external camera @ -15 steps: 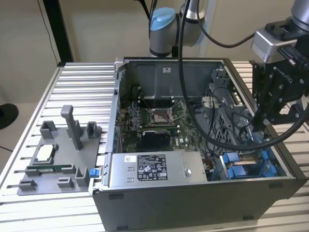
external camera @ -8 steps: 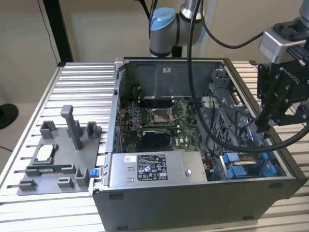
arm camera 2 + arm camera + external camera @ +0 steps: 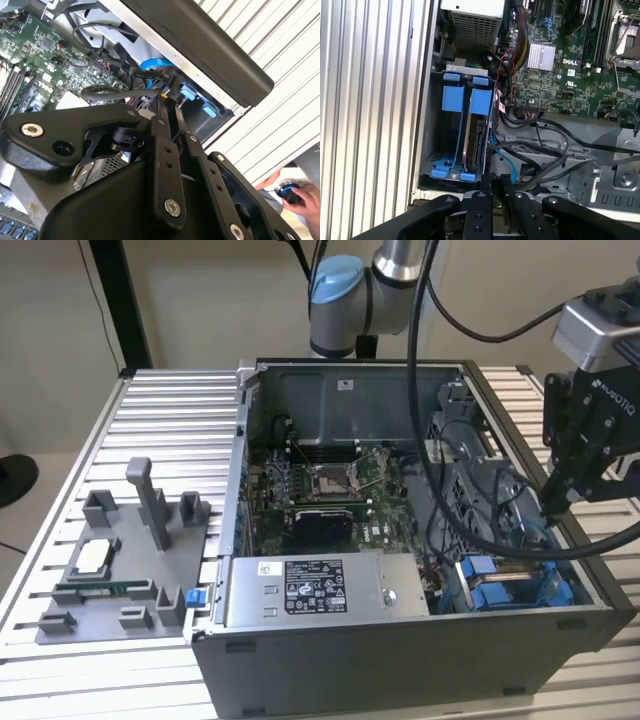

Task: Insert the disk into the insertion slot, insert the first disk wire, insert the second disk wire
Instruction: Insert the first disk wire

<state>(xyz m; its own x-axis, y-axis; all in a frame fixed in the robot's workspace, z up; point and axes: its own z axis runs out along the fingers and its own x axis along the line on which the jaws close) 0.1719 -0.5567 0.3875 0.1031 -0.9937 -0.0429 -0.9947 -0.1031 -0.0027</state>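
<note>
While the disk [image 3: 471,145] stands on edge in the slot [image 3: 436,125], its long axis running toward the claw [image 3: 496,180], the claw hovers just off its near end, jaws drawn together among black wires [image 3: 540,150].

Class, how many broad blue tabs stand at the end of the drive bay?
2, side by side in the insertion slot: the outer tab by the case wall, the inner tab by the cables. Others may be hidden.

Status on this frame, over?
Gripper low at the slot end. Disk on edge inside the slot. Cables crowd close beside the gripper.
</note>
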